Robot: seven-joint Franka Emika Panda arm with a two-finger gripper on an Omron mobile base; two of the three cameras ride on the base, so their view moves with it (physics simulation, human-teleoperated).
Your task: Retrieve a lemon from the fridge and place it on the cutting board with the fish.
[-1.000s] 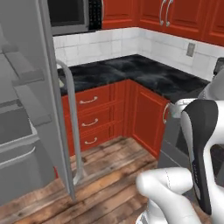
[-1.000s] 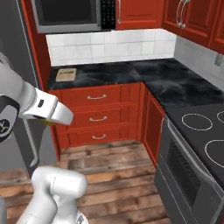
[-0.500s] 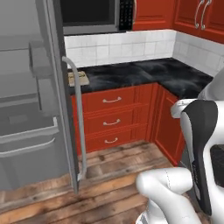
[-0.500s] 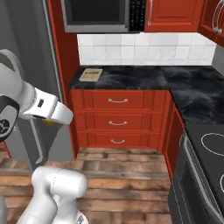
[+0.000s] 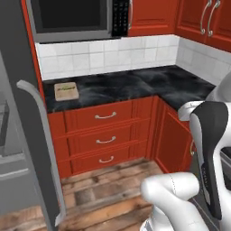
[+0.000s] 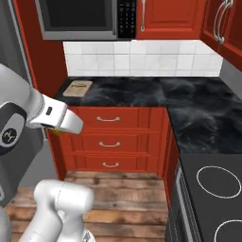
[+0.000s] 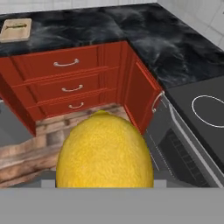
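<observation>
Between the gripper (image 7: 105,186) tips: lemon (image 7: 105,151), one, clamped, carried above the floor. Ahead and far off at upper left on the dark counter (image 7: 131,26): cutting board (image 7: 16,29), one, long axis running away from the hand. Fish atop it: too small to count.

Yellow lemon (image 7: 105,151), tan cutting board (image 5: 66,90), black marbled counter (image 5: 135,83), red drawers (image 5: 106,134), grey fridge (image 5: 27,149)
</observation>
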